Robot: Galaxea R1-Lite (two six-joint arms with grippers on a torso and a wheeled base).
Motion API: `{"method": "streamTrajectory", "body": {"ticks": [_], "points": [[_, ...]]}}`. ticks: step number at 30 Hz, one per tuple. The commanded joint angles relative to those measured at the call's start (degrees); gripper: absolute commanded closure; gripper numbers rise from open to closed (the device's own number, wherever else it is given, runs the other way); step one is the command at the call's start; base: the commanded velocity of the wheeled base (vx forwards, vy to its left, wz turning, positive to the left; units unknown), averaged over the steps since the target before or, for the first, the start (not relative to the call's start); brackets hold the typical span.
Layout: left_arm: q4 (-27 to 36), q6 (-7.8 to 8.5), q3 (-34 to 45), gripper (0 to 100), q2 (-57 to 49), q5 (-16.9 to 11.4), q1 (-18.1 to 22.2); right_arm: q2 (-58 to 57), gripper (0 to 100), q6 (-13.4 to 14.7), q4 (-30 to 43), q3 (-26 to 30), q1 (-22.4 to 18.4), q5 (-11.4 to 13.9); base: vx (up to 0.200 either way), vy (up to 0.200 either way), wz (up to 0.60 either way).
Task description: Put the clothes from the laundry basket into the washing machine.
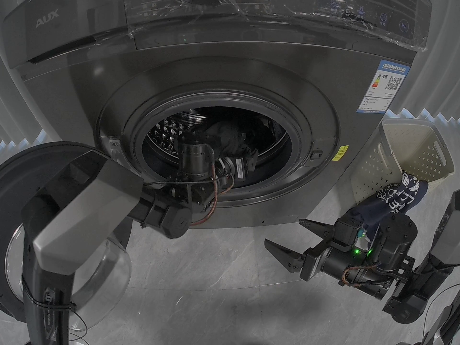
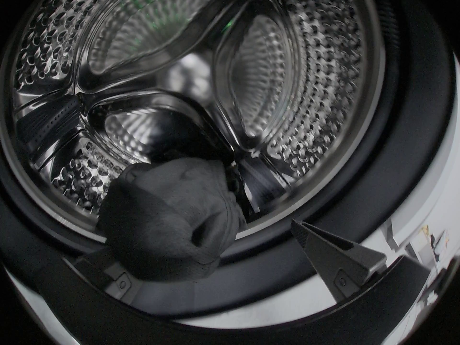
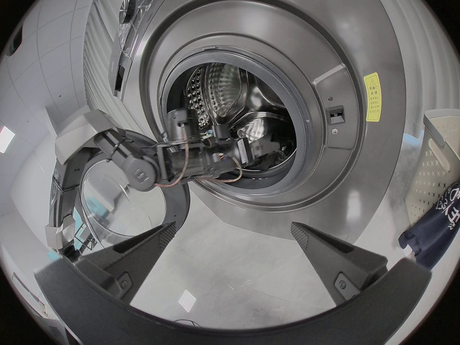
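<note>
Left tool [image 2: 227, 226] spread inside grey front-load washing machine [image 1: 287, 73] mouth, one dark grey garment [image 2: 167, 216] draped over it. Right tool [image 1: 283, 232] spread, empty, before machine. One navy printed garment [image 1: 400, 195] over one cream plastic laundry basket [image 1: 417, 140] beside machine.

your head camera looks steeply down on the washing machine [image 1: 239, 73] front. your left wrist camera sits close, facing into the drum [image 2: 287, 97]. your right wrist camera stands farther back and low, sharing drum and laundry basket [image 3: 436, 168] with the head view.

Right pincer [image 3: 233, 224] gapes empty before the washing machine [image 3: 268, 34], left arm [image 3: 191, 156] inside drum [image 3: 225, 85].
</note>
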Motion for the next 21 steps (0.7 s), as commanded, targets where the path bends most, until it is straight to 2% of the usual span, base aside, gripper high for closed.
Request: {"method": "streamTrajectory", "body": {"ticks": [1,3,5,6,10,12,16,19,21], "points": [[-8.31,6.93,28.72,0,-15.30,-6.07,-5.20,-2.18,0,-0.16,0.12,2.37,-0.25,0.09,0.000,0.000,0.00],[-11.83,6.14,32.67,0,-16.79,-7.57,-6.69,-3.06,0,-0.60,0.12,3.08,-0.07,0.09,0.000,0.000,0.00],[-13.59,6.05,34.52,0,-17.93,-8.00,-7.31,-3.67,0,-0.60,0.12,3.25,-0.07,0.09,0.000,0.000,0.00],[-15.08,6.23,37.86,0,-19.87,-8.00,-8.10,-4.46,0,-0.25,0.12,3.96,0.02,-0.09,0.000,0.000,0.00],[-15.08,6.14,45.77,0,-25.40,-8.09,-10.03,-6.92,0,-0.25,0.04,5.71,-0.68,-0.71,0.000,0.000,0.00],[-15.96,6.05,49.99,0,-28.48,-8.09,-10.83,-9.47,0,-0.07,0.04,6.68,-1.30,-2.11,0.000,0.000,0.00],[-17.10,5.88,55.26,0,-35.51,-8.09,-10.91,-13.60,0,-0.25,0.12,8.70,-2.00,-2.99,0.000,0.000,0.00],[-17.01,5.79,59.57,0,-41.75,-8.00,-10.39,-16.15,0,-0.60,0.12,10.11,-2.35,-2.99,-0.200,0.000,0.00],[-17.01,5.79,61.85,0,-44.48,-7.74,-10.03,-17.29,0,-0.77,0.12,10.64,-3.32,-2.99,0.000,0.000,0.00]]}}
